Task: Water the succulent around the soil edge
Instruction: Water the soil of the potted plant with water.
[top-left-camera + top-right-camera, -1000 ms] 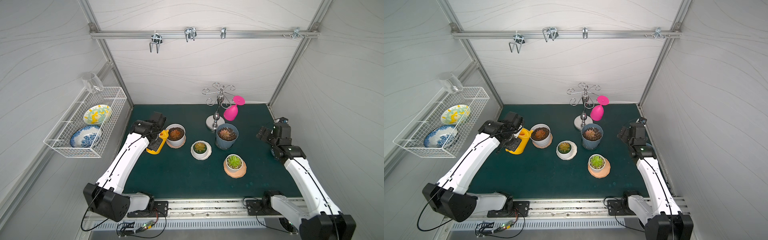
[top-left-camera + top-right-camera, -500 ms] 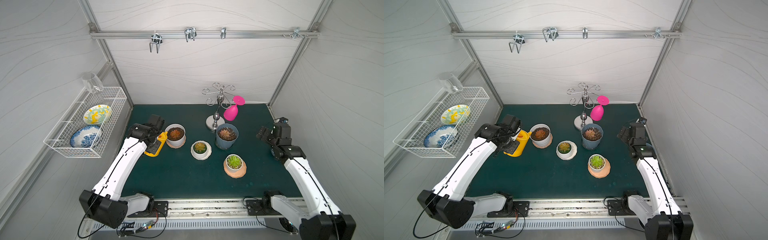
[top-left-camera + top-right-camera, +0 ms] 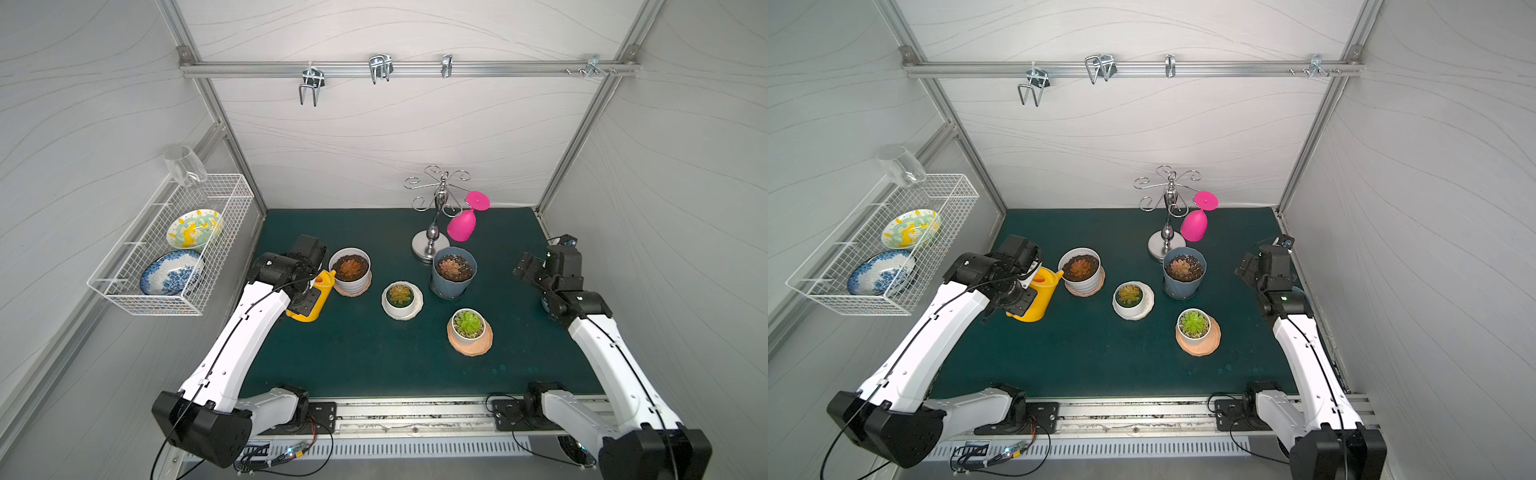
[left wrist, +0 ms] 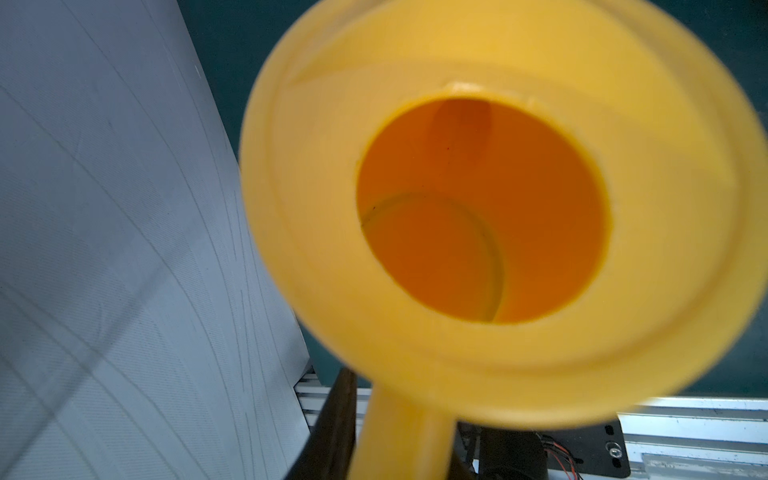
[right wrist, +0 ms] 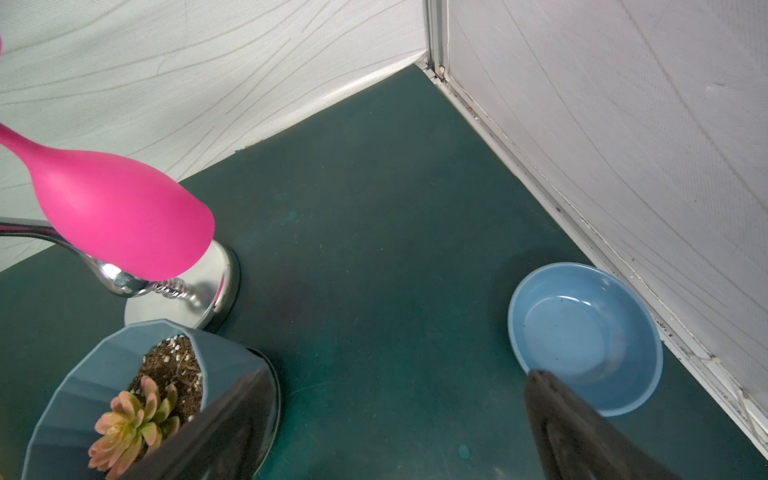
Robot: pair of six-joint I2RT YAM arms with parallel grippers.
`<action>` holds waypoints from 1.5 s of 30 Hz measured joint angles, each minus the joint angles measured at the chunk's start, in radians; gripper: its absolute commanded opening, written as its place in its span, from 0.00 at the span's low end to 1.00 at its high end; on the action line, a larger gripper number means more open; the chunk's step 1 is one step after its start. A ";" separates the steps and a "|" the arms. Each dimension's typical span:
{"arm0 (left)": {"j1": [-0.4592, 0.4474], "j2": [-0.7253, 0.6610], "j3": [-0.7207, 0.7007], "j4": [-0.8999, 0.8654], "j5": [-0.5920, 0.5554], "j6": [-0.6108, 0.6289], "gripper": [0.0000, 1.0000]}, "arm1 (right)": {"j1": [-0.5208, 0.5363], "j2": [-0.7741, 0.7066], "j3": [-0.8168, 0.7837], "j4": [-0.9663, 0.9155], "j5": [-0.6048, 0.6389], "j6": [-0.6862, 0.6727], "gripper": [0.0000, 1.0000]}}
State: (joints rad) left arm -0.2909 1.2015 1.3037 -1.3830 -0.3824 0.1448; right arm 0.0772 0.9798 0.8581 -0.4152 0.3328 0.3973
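- Left wrist view: left hand (image 4: pixel 399 432) clamps handle of yellow watering can (image 4: pixel 498 249).
- Spout (image 3: pixel 1058 275) just beside white pot (image 3: pixel 1084 286) rim.
- Right hand (image 5: pixel 392 374), well apart from it, gapes empty.

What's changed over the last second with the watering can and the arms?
The left gripper, shut on the handle of the yellow watering can, has drawn the can down and slightly toward the table's front, with the elbow dropping. The spout stays beside the rim of the white pot. The right gripper, open, and the white pot have not moved.
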 measured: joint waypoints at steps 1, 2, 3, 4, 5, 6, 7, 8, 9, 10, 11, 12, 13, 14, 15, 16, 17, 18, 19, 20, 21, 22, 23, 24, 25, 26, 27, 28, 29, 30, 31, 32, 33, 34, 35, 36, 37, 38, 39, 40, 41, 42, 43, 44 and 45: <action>-0.003 0.000 -0.001 -0.006 0.002 -0.004 0.00 | 0.000 0.000 0.000 0.000 0.000 0.000 0.99; -0.008 0.000 -0.003 -0.009 0.003 -0.008 0.00 | 0.000 0.000 0.000 0.000 0.000 0.000 0.99; -0.014 0.000 -0.007 -0.013 0.003 -0.011 0.00 | 0.000 0.000 0.000 0.000 0.000 0.000 0.99; -0.019 0.000 -0.012 -0.016 0.005 -0.016 0.00 | 0.000 0.000 0.000 0.000 0.000 0.001 0.99; -0.025 0.000 -0.016 -0.020 0.005 -0.020 0.00 | 0.000 0.000 0.000 0.000 0.000 0.001 0.99; -0.031 0.000 -0.020 -0.024 0.006 -0.024 0.00 | 0.000 0.000 0.000 0.000 0.000 0.001 0.99; -0.037 0.000 -0.023 -0.026 0.006 -0.027 0.00 | 0.000 0.000 0.000 0.000 0.000 0.003 0.99; -0.044 0.000 -0.023 -0.026 0.006 -0.032 0.00 | 0.000 0.000 0.000 0.000 0.000 0.004 0.99; -0.050 0.000 -0.023 -0.026 0.006 -0.035 0.00 | 0.000 0.000 0.000 0.000 0.000 0.004 0.99; -0.057 0.000 -0.023 -0.026 0.006 -0.039 0.00 | 0.000 0.000 0.000 0.000 0.001 0.005 0.99; -0.064 0.000 -0.023 -0.026 0.006 -0.042 0.00 | 0.000 0.000 0.000 0.000 0.001 0.005 0.99; -0.071 0.000 -0.023 -0.026 0.007 -0.045 0.00 | 0.000 0.000 0.000 0.000 0.001 0.006 0.99; -0.076 0.000 -0.023 -0.026 0.008 -0.047 0.00 | 0.000 0.000 0.000 0.000 0.002 0.006 0.99; -0.083 0.000 -0.023 -0.026 0.009 -0.050 0.00 | 0.000 0.000 0.000 0.000 0.002 0.006 0.99; -0.087 0.000 -0.023 -0.026 0.009 -0.052 0.00 | 0.000 0.000 0.000 0.000 0.003 0.006 0.99; -0.092 0.000 -0.023 -0.027 0.009 -0.055 0.00 | 0.000 0.000 0.000 0.000 0.004 0.006 0.99; -0.097 0.003 -0.020 -0.029 0.009 -0.058 0.00 | 0.000 0.000 0.000 0.000 0.004 0.006 0.99; -0.103 0.006 -0.016 -0.033 0.008 -0.063 0.00 | 0.000 0.000 0.000 0.000 0.005 0.006 0.99; -0.111 0.012 -0.010 -0.037 0.008 -0.068 0.00 | 0.000 0.000 0.000 0.000 0.005 0.006 0.99; -0.119 0.017 -0.005 -0.037 0.008 -0.071 0.00 | 0.000 0.000 0.000 0.000 0.005 0.006 0.99; -0.127 0.023 0.001 -0.039 0.008 -0.073 0.00 | 0.000 0.000 0.000 0.000 0.006 0.006 0.99; -0.134 0.030 0.007 -0.041 0.008 -0.075 0.00 | 0.000 0.000 0.000 0.000 0.007 0.006 0.99; -0.140 0.036 0.012 -0.041 0.008 -0.077 0.00 | 0.000 0.000 0.000 0.000 0.008 0.006 0.99; -0.145 0.042 0.018 -0.042 0.008 -0.078 0.00 | 0.000 0.000 0.000 0.000 0.008 0.006 0.99; -0.149 0.049 0.026 -0.043 0.008 -0.079 0.00 | 0.000 0.000 0.000 0.000 0.008 0.006 0.99; -0.153 0.056 0.033 -0.045 0.007 -0.079 0.00 | 0.000 0.000 0.000 0.000 0.008 0.006 0.99; -0.156 0.064 0.042 -0.048 0.005 -0.079 0.00 | 0.000 0.000 0.000 0.000 0.008 0.006 0.99; -0.159 0.072 0.050 -0.050 0.003 -0.079 0.00 | 0.000 0.000 0.000 0.000 0.008 0.006 0.99; -0.163 0.080 0.060 -0.053 0.002 -0.079 0.00 | 0.000 0.000 0.000 0.000 0.008 0.007 0.99; -0.165 0.089 0.069 -0.055 0.000 -0.079 0.00 | -0.001 0.000 0.000 0.000 0.008 0.007 0.99; -0.168 0.099 0.081 -0.058 -0.003 -0.079 0.00 | -0.001 0.000 0.000 0.000 0.008 0.007 0.99; -0.171 0.110 0.093 -0.060 -0.005 -0.079 0.00 | -0.001 0.000 0.000 0.000 0.008 0.006 0.99; -0.175 0.120 0.104 -0.061 -0.007 -0.079 0.00 | -0.001 0.000 0.000 0.000 0.009 0.006 0.99; -0.178 0.133 0.118 -0.065 -0.010 -0.079 0.00 | -0.001 0.000 0.000 0.000 0.009 0.006 0.99; -0.182 0.148 0.132 -0.069 -0.014 -0.080 0.00 | -0.001 0.000 0.000 0.000 0.009 0.006 0.99; -0.186 0.161 0.144 -0.072 -0.019 -0.080 0.00 | -0.001 0.000 0.000 0.000 0.009 0.006 0.99; -0.191 0.177 0.158 -0.077 -0.027 -0.081 0.00 | -0.002 0.000 0.000 0.000 0.009 0.007 0.99; -0.195 0.192 0.172 -0.082 -0.032 -0.081 0.00 | -0.002 0.000 0.000 0.000 0.010 0.006 0.99; -0.198 0.206 0.186 -0.086 -0.037 -0.081 0.00 | -0.002 0.000 0.000 0.000 0.010 0.006 0.99; -0.202 0.222 0.200 -0.088 -0.043 -0.081 0.00 | -0.002 0.000 0.000 0.000 0.011 0.007 0.99; -0.203 0.235 0.213 -0.091 -0.049 -0.081 0.00 | -0.002 0.000 0.000 0.000 0.011 0.007 0.99; -0.206 0.248 0.230 -0.096 -0.055 -0.080 0.00 | -0.002 0.000 0.000 0.000 0.011 0.007 0.99; -0.208 0.260 0.245 -0.101 -0.059 -0.080 0.00 | -0.002 0.000 0.000 0.000 0.011 0.007 0.99; -0.209 0.271 0.261 -0.105 -0.064 -0.080 0.00 | -0.002 0.000 0.000 0.000 0.011 0.007 0.99; -0.210 0.280 0.275 -0.108 -0.070 -0.079 0.00 | -0.002 0.000 0.000 0.000 0.011 0.007 0.99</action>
State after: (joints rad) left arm -0.5007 1.4811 1.5784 -1.4910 -0.4526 0.0654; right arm 0.0757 0.9798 0.8581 -0.4149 0.3443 0.4042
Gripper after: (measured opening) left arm 0.201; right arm 0.992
